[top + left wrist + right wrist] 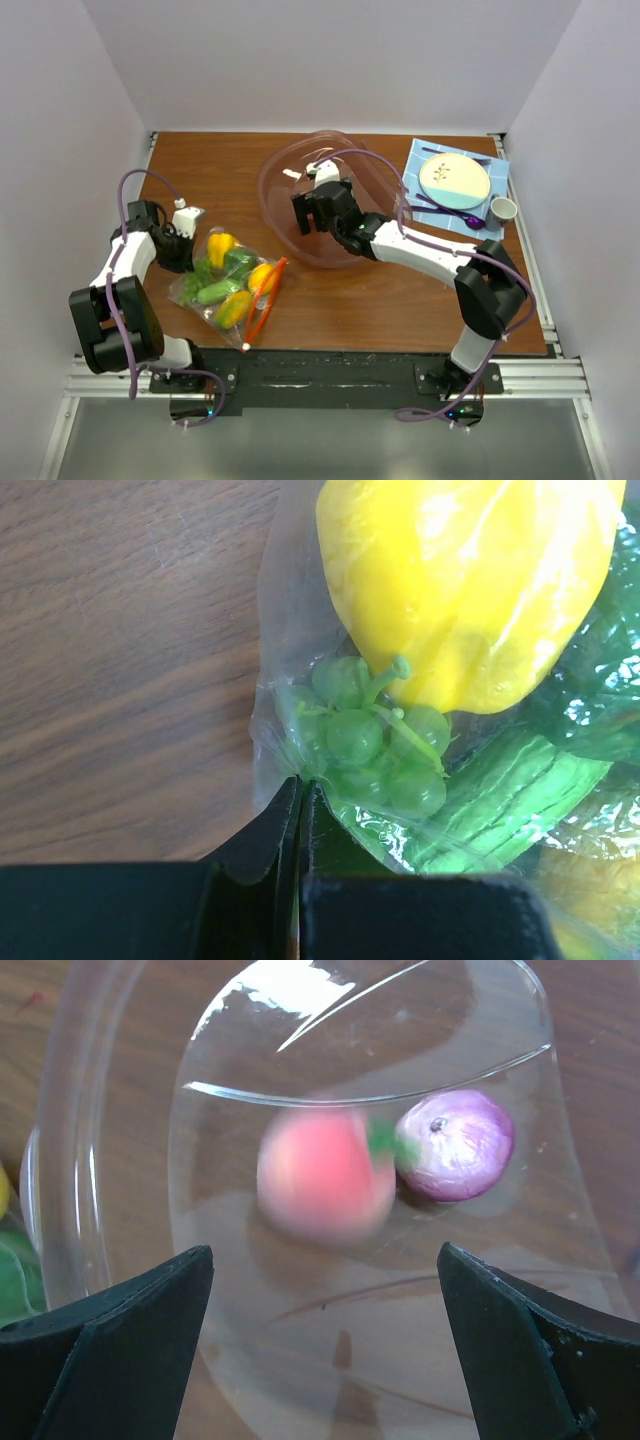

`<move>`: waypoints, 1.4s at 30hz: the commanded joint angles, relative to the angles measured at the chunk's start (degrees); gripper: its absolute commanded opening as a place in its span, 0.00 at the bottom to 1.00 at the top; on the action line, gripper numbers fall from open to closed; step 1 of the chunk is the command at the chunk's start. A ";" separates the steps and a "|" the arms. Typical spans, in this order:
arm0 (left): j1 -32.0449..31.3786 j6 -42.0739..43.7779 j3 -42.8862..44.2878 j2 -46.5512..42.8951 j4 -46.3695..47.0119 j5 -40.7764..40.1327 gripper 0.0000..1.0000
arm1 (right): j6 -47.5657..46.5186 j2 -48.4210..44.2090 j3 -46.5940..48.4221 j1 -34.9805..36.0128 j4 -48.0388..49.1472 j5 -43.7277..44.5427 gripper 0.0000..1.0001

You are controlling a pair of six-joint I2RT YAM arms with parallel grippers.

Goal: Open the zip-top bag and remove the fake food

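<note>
Toward 8 o'clock on the worktop [400, 300], the zip-top bag [232, 285] is seen lying flat, with its orange-red zip strip [265, 305] along the 4 o'clock side. A yellow pepper [470, 580], green grapes [372, 738] and a cucumber [500, 800] are enclosed in it. Its 10 o'clock edge is pinched by the left claw [298, 792], which is pressed together on the plastic. Farther off, toward 12 o'clock, the right claw [325, 1255] is spread wide above the clear bowl [268, 190]. A blurred peach [320, 1175] is seen inside the bowl, with a purple onion [457, 1145] at its 3 o'clock.
</note>
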 commanded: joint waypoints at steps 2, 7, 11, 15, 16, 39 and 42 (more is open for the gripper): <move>0.13 0.09 2.86 -1.19 -1.69 2.36 0.00 | 0.03 -4.80 -1.21 0.00 -0.07 -2.47 0.92; 0.13 0.18 2.86 -0.75 -1.07 2.18 0.00 | -9.88 -12.70 -8.83 9.11 5.61 0.93 0.34; 0.13 -0.44 2.33 0.22 -0.11 2.09 0.00 | -11.15 -16.31 -17.89 18.86 13.27 -0.19 0.00; 0.13 -1.05 2.42 1.01 0.07 2.53 0.00 | -8.43 -14.48 -23.88 23.54 20.22 -2.21 0.00; 0.13 -0.97 2.42 0.84 0.16 2.53 0.00 | -7.56 -12.12 -24.67 24.16 22.32 -4.65 0.00; 0.04 -0.18 2.25 -0.66 -0.98 2.27 0.00 | -17.73 12.42 -9.30 28.12 33.85 -16.63 0.74; 0.13 0.09 1.98 -1.10 -1.07 2.18 0.00 | -21.51 14.61 -7.72 28.12 34.30 -20.49 0.79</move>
